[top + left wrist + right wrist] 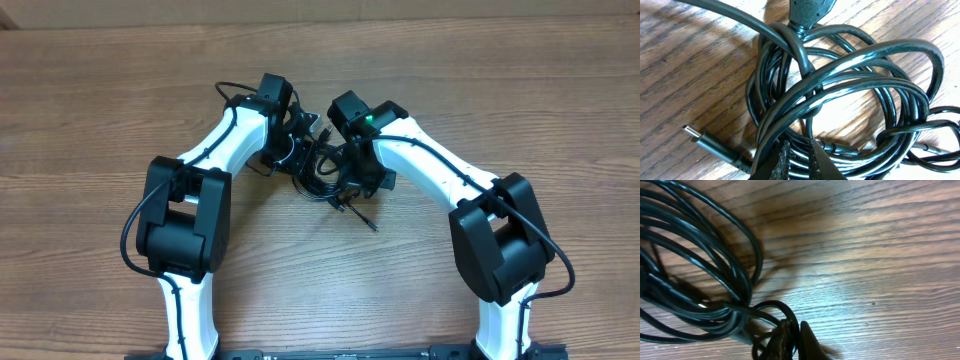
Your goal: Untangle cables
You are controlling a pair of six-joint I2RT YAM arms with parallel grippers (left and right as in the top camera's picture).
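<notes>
Two arms meet over one knot. The cables point(322, 168) sit in a tangled coil around the middle of the table point(100, 80), toward the far side. The left gripper point(798, 155) is pinched onto some strands, and the right gripper point(794, 332) is clamped on a small loop. One plug end point(364, 217) trails out near-right.

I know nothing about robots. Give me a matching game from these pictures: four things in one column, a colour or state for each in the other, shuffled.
Things:
1 cables
2 metal-tipped plug
3 table
4 left gripper

States:
A brown wood grain
B looped in a tangle
C pinching cable strands
D lying loose on the wood

Pairs: 1-B, 2-D, 3-A, 4-C
</notes>
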